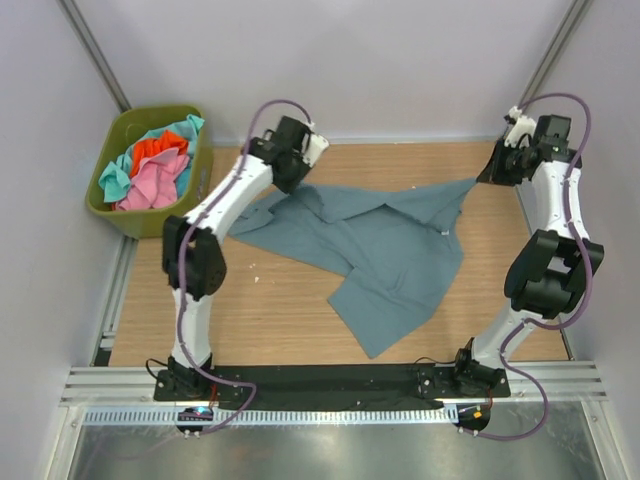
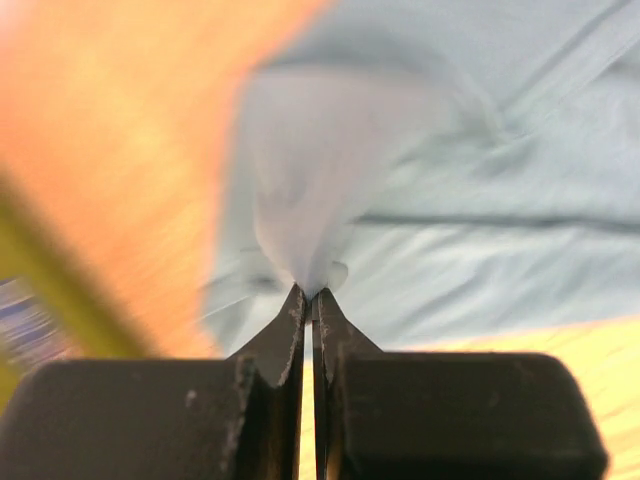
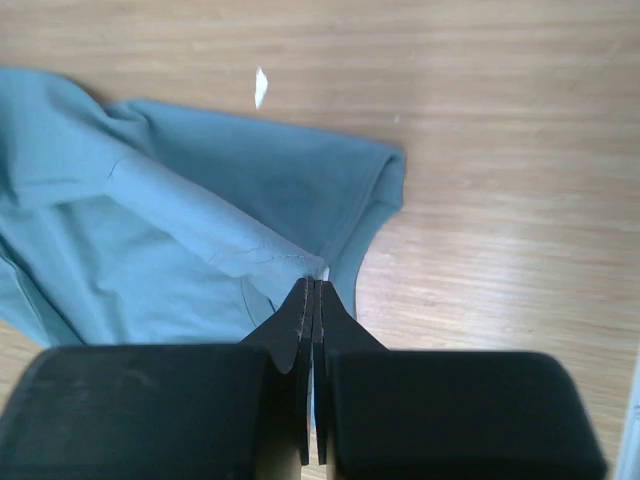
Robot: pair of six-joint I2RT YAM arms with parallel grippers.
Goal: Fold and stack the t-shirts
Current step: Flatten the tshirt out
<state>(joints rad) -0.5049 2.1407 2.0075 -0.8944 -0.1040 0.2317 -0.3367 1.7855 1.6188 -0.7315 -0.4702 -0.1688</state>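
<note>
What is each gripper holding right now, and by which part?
Both hold the slate-blue t-shirt: the left gripper pinches a bunched fold at its far left end, the right gripper a seamed edge at its far right end.

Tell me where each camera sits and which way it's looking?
Top external: above and behind, looking down at the table, blue t-shirt and green bin; left arm and right arm show.
Left wrist: on the left arm, looking past the left fingers shut on blurry shirt cloth.
Right wrist: on the right arm, looking past the right fingers pinching a shirt edge.
All three share the blue t-shirt.
</note>
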